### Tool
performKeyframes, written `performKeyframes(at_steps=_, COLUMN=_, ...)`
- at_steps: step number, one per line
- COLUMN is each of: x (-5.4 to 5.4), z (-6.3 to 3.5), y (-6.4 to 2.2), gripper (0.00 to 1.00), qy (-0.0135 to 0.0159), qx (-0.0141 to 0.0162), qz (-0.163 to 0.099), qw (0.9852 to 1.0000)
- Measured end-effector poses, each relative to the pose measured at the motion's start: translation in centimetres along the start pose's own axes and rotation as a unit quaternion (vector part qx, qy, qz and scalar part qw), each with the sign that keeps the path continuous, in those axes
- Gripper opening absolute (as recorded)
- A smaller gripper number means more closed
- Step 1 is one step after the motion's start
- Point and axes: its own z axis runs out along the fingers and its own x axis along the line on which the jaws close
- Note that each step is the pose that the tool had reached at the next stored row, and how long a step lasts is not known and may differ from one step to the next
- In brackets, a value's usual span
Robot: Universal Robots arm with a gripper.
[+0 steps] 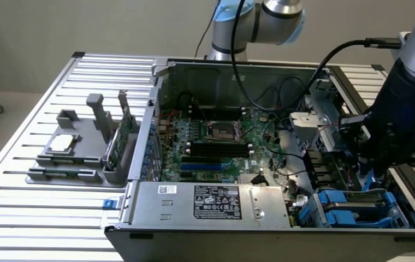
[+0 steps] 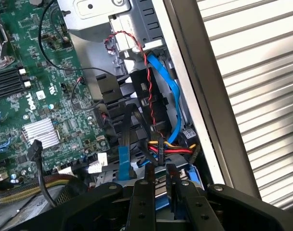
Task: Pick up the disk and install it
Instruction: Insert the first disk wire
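With black gripper point(image 2: 159, 179) part-closed on blue-framed silver-grey disk point(image 2: 160, 190), keep level, clear of red-and-yellow cables point(image 2: 173, 150), at exterior view's four o'clock.

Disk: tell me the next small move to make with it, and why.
Probably ease the disk slowly and straight down toward the drive bay. The gripper hangs right over that bay, and its jaws appear shut on the disk's edge. Red and yellow cables lie close by, so a sideways or tilted move would risk snagging them.
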Motion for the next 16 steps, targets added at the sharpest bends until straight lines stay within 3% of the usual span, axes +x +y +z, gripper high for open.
performKeyframes(at_steps=5, x=0.19, z=0.08, y=0.47, gripper=0.24, qy=-0.0019, qx=0.0015, qz=0.004, qw=1.0000)
performKeyframes(at_steps=7, x=0.25, z=0.09, y=0.63, gripper=0.24, qy=-0.0039, qx=0.0041, qz=0.004, qw=1.0000)
performKeyframes(at_steps=11, x=0.30, z=0.12, y=0.74, gripper=0.24, qy=-0.0099, qx=0.0138, qz=0.005, qw=0.9998)
performKeyframes(at_steps=16, x=0.33, z=0.19, y=0.80, gripper=0.24, qy=-0.0151, qx=0.0244, qz=0.009, qw=0.9995)
